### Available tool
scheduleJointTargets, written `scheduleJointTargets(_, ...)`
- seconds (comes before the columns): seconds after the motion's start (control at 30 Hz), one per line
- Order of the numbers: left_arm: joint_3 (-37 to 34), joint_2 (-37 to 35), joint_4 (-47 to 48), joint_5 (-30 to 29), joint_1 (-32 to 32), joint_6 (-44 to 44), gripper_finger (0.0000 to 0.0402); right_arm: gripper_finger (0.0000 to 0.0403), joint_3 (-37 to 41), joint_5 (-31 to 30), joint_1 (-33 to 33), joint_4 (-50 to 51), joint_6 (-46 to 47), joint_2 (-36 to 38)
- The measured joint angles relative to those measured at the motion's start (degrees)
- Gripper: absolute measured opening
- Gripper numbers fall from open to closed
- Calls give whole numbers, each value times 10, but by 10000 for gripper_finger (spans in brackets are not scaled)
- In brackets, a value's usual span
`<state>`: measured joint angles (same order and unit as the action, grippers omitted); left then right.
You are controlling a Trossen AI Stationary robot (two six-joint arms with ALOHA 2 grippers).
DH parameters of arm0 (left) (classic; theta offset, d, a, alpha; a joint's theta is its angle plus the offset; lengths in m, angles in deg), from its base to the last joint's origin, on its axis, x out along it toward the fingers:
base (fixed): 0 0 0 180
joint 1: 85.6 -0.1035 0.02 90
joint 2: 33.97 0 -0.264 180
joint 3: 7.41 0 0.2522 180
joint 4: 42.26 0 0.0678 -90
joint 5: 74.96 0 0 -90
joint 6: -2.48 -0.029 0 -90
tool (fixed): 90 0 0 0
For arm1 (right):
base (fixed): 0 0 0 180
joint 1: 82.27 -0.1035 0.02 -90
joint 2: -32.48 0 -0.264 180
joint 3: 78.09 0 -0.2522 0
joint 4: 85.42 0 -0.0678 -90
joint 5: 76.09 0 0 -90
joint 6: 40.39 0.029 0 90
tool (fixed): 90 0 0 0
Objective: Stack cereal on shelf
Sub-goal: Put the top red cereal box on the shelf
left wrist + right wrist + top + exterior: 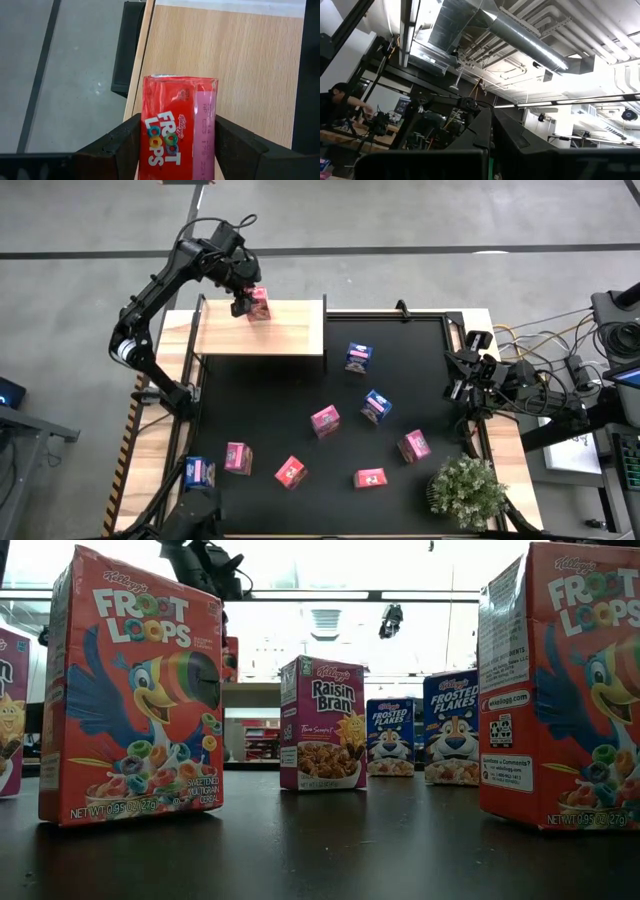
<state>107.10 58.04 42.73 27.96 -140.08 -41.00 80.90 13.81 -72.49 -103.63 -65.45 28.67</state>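
The left gripper (246,304) pinches a Froot Loops box (177,125) between its fingers (120,145), holding it over the shelf (290,330) near the shelf's back edge, about midway along it; most of the plank toward its right edge lies bare. Whether the box touches the wood cannot be told. The other cereal boxes (325,420) stand scattered across the black mat (420,380), well apart. The right gripper (458,375) waits at the mat's right edge, its fingers pressed together. A potted plant (465,490) sits at the mat's near right corner.
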Motion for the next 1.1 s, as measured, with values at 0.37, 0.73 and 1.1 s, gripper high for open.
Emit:
scheduleJointTargets(0.37, 37, -2, 1, -25, 1, -4, 215, 9, 0, 0, 0, 0, 0, 0)
scheduleJointTargets(0.73, 131, -7, 69, 1, 47, 67, 190, 9, 0, 0, 0, 0, -3, 0)
scheduleJointTargets(1.1, -48, -61, 26, -91, 189, 144, 29, 9, 0, 0, 0, 0, -5, 0)
